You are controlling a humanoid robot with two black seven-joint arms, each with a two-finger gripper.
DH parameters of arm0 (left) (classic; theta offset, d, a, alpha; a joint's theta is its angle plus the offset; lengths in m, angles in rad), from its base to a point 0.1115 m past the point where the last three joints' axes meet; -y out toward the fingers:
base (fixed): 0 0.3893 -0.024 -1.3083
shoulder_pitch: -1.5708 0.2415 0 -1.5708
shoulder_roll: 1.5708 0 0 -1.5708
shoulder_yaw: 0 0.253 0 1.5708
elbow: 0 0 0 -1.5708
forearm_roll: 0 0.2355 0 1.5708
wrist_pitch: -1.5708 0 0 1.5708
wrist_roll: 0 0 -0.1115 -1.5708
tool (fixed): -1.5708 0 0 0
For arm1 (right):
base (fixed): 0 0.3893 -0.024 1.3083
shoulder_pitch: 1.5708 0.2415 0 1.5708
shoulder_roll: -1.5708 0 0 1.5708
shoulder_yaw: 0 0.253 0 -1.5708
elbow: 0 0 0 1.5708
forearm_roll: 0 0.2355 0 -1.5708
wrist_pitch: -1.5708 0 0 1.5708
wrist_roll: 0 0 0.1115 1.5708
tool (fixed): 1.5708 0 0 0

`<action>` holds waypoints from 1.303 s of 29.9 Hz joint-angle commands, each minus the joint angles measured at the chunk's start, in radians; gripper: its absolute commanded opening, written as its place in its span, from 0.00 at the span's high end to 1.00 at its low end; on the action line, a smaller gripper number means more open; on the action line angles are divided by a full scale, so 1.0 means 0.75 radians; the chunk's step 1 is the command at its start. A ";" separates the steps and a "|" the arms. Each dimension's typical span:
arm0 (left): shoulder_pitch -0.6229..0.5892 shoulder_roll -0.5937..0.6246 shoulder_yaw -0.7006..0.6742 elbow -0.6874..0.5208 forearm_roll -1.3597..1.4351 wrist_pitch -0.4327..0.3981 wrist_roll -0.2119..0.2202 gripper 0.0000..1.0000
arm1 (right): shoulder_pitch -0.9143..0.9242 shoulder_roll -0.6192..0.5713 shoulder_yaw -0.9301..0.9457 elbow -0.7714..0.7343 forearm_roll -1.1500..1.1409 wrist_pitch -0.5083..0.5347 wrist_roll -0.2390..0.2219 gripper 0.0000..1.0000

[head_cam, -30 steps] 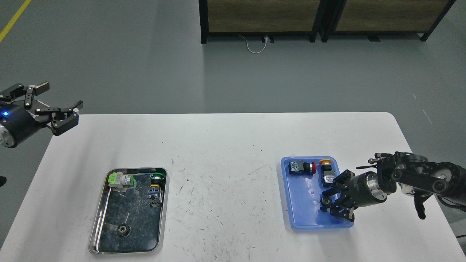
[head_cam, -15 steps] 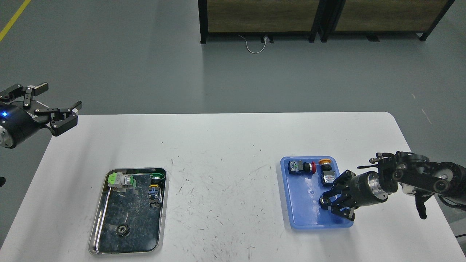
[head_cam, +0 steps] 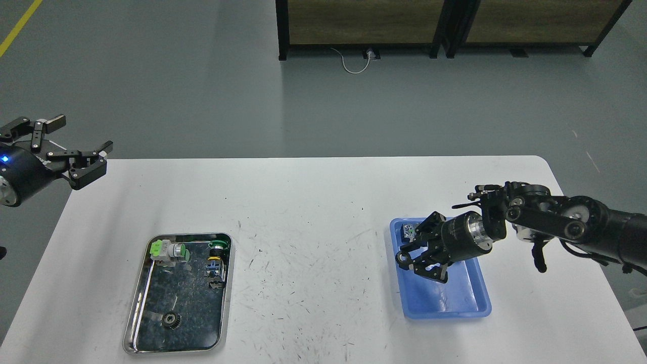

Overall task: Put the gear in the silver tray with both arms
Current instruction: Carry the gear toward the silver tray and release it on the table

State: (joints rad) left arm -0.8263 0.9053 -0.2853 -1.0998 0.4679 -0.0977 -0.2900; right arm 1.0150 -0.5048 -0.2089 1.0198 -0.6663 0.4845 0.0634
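Observation:
The silver tray (head_cam: 187,303) lies at the front left of the white table (head_cam: 313,202). It holds a small dark gear (head_cam: 172,320), a green-and-white switch (head_cam: 169,251) and a green-topped button (head_cam: 217,255). My right gripper (head_cam: 418,264) hovers over the left part of the blue tray (head_cam: 455,298), its fingers closed around a small dark round gear (head_cam: 403,259). My left gripper (head_cam: 86,132) is open and empty, held off the table's far left corner, well away from the silver tray.
A button switch (head_cam: 408,231) shows at the blue tray's far left corner; my right arm hides the rest of that end. Dark shelving (head_cam: 445,25) stands on the floor beyond the table.
My right gripper has lifted the small gear from the blue tray's near right part and moved left and up with it. The left gripper has barely moved.

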 commanded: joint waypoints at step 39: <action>0.001 0.014 -0.002 -0.002 -0.002 -0.005 -0.004 0.02 | 0.062 0.673 -0.151 -0.460 0.074 -0.010 0.034 0.30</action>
State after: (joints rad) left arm -0.8276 0.9142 -0.2878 -1.1013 0.4662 -0.0987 -0.2911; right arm 1.0626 0.0001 -0.3323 0.6795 -0.6136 0.4773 0.0885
